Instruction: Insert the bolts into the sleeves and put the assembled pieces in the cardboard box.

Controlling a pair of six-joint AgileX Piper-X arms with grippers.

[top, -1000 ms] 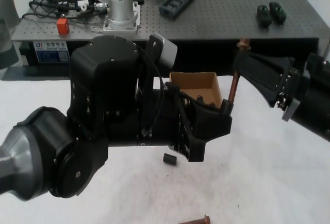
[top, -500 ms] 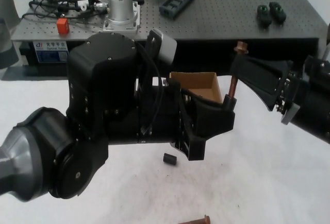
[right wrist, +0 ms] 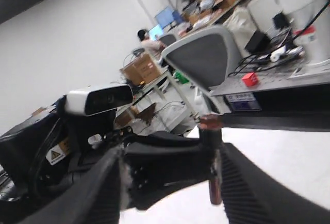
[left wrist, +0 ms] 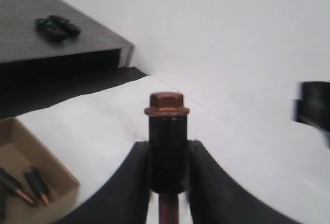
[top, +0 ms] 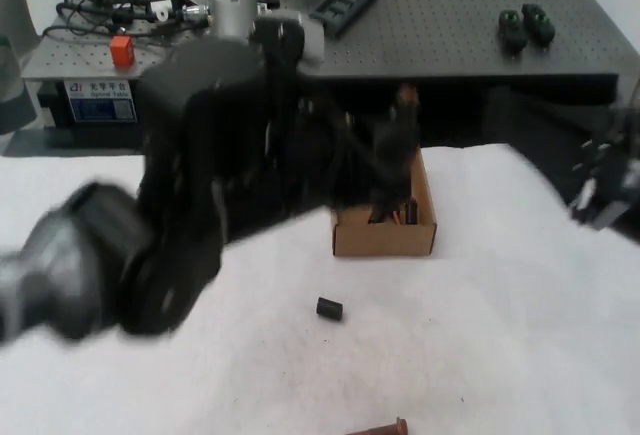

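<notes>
The left gripper (left wrist: pixel 167 167) is found closed on a black sleeve (left wrist: pixel 166 147), which is clamped between both fingers (left wrist: pixel 126 183). A copper bolt (left wrist: pixel 166 104) is seated through the sleeve, with its head resting on the sleeve's top and its shank showing below. The assembly is held over the far side of the cardboard box (top: pixel 385 238). Assembled pieces (left wrist: pixel 36 185) are noted lying inside the box. The right gripper (right wrist: pixel 172 152) is seen with fingers spread wide, well apart from the box. A loose sleeve (top: pixel 329 307) and a loose bolt (top: pixel 380 427) are recorded on the white cloth (top: pixel 500 335).
</notes>
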